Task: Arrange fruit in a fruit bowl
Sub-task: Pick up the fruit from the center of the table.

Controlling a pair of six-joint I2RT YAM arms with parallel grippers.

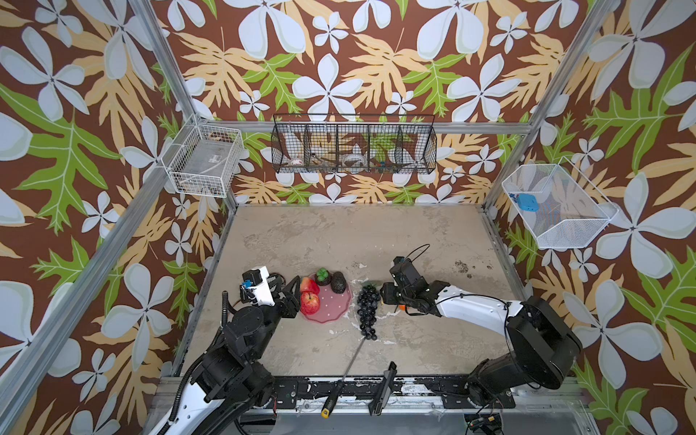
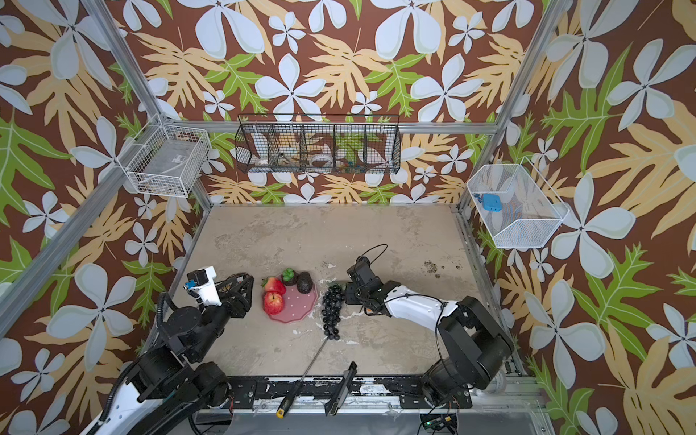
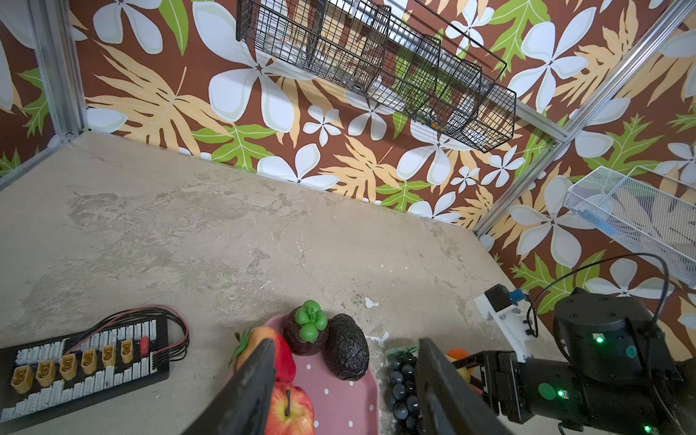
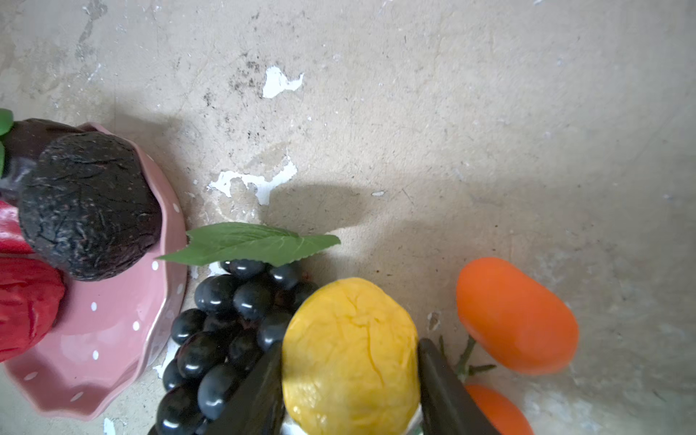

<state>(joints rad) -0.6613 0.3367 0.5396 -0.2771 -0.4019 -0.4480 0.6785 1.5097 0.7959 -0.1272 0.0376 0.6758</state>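
- Two glossy red toy apples [image 1: 309,285] [image 1: 309,303]
- Two small oval oranges [image 4: 516,316] [image 4: 497,410]
- One wrinkled yellow lemon [image 4: 350,357]
- One long black grape bunch [image 1: 368,310]
- One dark bumpy avocado [image 1: 338,282]
- One dark green-topped mangosteen [image 1: 322,277]
- One pink dotted scalloped dish [image 1: 331,312]

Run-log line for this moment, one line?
left tool: open, beside apples | right tool: jaws on lemon | fruit bowl: apples, mangosteen, avocado | outside: grapes, oranges

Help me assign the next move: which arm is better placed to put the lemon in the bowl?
Right. The right tool has the lemon between its fingers, near the bowl. The left tool hangs open over the apples.
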